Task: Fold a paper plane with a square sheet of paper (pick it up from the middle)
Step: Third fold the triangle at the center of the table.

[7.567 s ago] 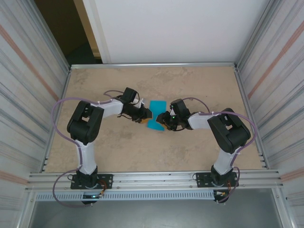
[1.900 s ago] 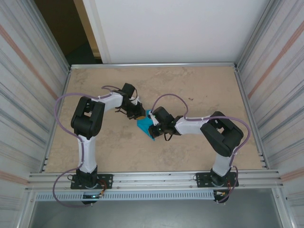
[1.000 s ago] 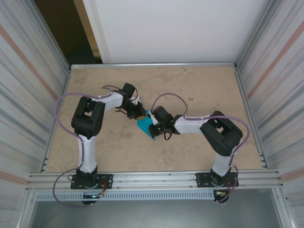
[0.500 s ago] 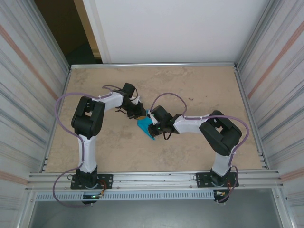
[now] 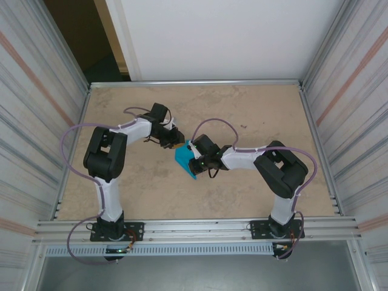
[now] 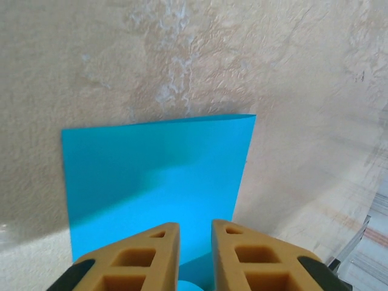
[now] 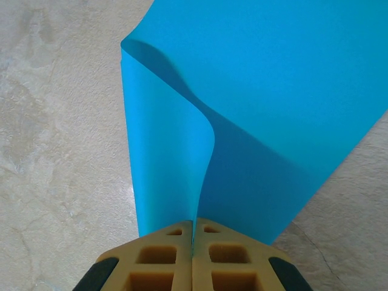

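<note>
The square sheet of paper (image 5: 183, 162) is folded over on itself and held just off the table's middle. In the right wrist view its two teal layers (image 7: 273, 91) curve together into my right gripper (image 7: 193, 223), which is shut on their near edge. From above, the right gripper (image 5: 194, 159) sits at the paper's right side. My left gripper (image 5: 177, 143) is just off the paper's upper left corner. In the left wrist view the left gripper (image 6: 195, 225) stands open by a narrow gap with nothing between its fingers, and the paper (image 6: 157, 163) lies beyond them.
The beige table (image 5: 254, 109) is fenced by corrugated metal walls on the left (image 5: 36, 133) and right (image 5: 357, 133), with a white wall behind. An aluminium rail (image 5: 194, 227) runs along the near edge between the arm bases.
The left gripper's jaws have closed slightly and it has drawn back up and left off the paper, its elbow swinging left. The right gripper still holds the folded sheet in place.
</note>
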Available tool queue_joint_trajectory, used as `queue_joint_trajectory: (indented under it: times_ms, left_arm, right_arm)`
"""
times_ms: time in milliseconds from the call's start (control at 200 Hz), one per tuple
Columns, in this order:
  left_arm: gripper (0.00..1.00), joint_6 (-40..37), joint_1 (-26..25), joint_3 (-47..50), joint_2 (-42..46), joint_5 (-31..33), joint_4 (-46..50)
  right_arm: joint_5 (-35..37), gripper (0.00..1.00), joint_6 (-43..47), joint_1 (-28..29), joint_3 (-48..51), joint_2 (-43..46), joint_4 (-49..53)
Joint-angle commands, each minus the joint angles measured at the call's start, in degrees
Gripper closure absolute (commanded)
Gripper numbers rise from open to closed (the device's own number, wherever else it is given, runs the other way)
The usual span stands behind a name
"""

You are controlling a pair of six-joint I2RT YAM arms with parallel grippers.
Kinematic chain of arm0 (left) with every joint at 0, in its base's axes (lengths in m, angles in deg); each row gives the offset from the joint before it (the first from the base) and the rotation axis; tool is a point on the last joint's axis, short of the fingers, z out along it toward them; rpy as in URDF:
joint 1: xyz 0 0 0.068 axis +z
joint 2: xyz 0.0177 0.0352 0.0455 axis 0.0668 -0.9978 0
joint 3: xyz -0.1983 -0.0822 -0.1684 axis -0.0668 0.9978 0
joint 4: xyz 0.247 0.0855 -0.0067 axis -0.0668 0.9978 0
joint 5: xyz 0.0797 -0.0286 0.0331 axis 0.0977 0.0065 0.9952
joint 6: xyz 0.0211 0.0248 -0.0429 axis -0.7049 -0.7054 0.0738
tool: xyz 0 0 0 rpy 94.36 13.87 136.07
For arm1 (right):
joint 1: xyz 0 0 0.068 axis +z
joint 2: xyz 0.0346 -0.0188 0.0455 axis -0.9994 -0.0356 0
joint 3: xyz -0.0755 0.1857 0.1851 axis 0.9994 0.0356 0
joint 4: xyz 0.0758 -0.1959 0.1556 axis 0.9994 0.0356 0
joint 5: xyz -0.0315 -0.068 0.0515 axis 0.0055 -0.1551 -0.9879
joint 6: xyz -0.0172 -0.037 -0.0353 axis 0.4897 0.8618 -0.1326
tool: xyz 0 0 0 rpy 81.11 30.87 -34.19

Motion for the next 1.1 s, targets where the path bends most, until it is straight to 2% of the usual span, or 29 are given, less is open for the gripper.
queue_joint_trajectory:
  times_ms: [0, 266, 521, 616, 852, 1092]
  left_arm:
    - [0.81, 0.58, -0.01, 2.18, 0.82, -0.68, 0.46]
    - [0.81, 2.64, 0.18, 5.94, 6.93, 0.40, -2.12]
    - [0.80, 8.85, 0.54, 16.97, 14.57, -2.27, -12.13]
    - [0.83, 11.00, -0.05, 20.10, 15.68, -3.99, -15.25]
    - [0.89, 12.68, -2.83, 23.27, 15.02, -4.80, -17.32]
    - [0.90, 13.47, -4.53, 22.43, 12.21, -4.51, -16.57]
  right_arm:
    - [-0.95, 0.94, -0.32, -0.41, -1.15, -1.57, 2.62]
    - [-1.16, 0.94, -0.58, -0.65, -1.38, -1.97, 3.03]
    - [-1.33, 0.93, -0.65, -0.77, -1.75, -2.57, 3.66]
    - [-1.38, 0.93, -0.74, -0.92, -1.79, -2.63, 3.78]
    - [-1.60, 0.93, -0.75, -1.10, -1.84, -3.04, 4.20]
    - [-1.51, 0.92, -0.87, -1.05, -1.87, -3.22, 4.37]
